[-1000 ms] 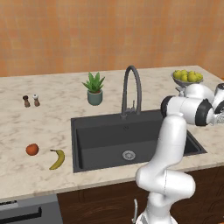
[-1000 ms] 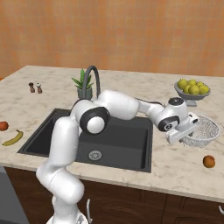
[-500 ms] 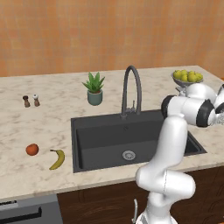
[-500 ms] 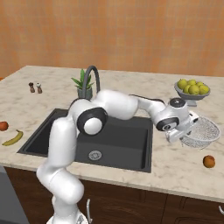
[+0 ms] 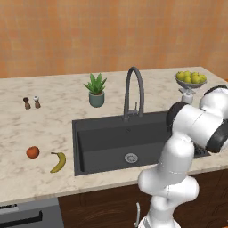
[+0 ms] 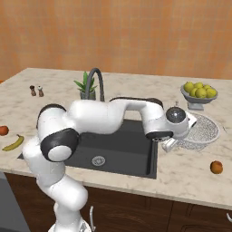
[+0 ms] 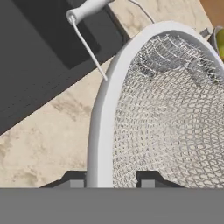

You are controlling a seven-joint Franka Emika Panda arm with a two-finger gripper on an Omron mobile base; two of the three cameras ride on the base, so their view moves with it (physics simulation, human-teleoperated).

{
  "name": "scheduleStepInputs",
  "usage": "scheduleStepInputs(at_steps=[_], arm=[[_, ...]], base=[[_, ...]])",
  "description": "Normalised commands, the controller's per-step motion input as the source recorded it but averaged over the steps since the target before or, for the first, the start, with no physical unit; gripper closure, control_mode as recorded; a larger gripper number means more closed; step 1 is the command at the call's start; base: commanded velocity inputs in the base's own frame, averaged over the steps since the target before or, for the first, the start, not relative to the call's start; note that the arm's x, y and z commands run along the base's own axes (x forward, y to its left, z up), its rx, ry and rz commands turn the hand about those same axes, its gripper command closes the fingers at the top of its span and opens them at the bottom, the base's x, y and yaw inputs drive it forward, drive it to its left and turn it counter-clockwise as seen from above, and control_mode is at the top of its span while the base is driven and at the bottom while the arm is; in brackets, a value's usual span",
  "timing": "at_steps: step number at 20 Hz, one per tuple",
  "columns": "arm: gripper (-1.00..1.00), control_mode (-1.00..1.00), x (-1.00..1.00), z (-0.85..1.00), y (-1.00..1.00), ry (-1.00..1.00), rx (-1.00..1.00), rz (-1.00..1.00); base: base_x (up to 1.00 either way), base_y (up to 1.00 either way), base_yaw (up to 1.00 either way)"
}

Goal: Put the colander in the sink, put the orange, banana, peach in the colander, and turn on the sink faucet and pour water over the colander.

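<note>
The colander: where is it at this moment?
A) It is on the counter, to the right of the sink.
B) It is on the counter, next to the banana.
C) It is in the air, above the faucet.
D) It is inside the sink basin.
A: in the right base view the colander sits on the counter right of the sink, with the gripper at its rim.
</note>
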Motion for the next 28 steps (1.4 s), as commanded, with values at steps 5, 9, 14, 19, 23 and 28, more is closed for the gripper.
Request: scheduleStepInputs(at_steps=[5,9,14,19,23,28], arm=[[1.0,-1.0,-0.52,0.89,0.83,-0.04,-0.07,0.36],[1.0,-1.0,-0.5,0.73,0.63,0.05,-0.02,0.41],[1.0,-1.0,-0.56,0.56,0.35,0.16,-0.06,0.52],[1.0,-1.0,-0.39,0.19,0.22,0.13,-0.06,0.54],[1.0,-1.0,0.04,-0.09,0.13,0.0,-0.03,0.3],[1.0,-1.0,0.29,-0.33,0.1,0.01,-0.04,0.19]], base=[[0.0,0.0,0.0],[0.0,0.0,0.0],[0.0,0.0,0.0],[0.0,0.0,0.0],[0.0,0.0,0.0],[0.0,0.0,0.0]])
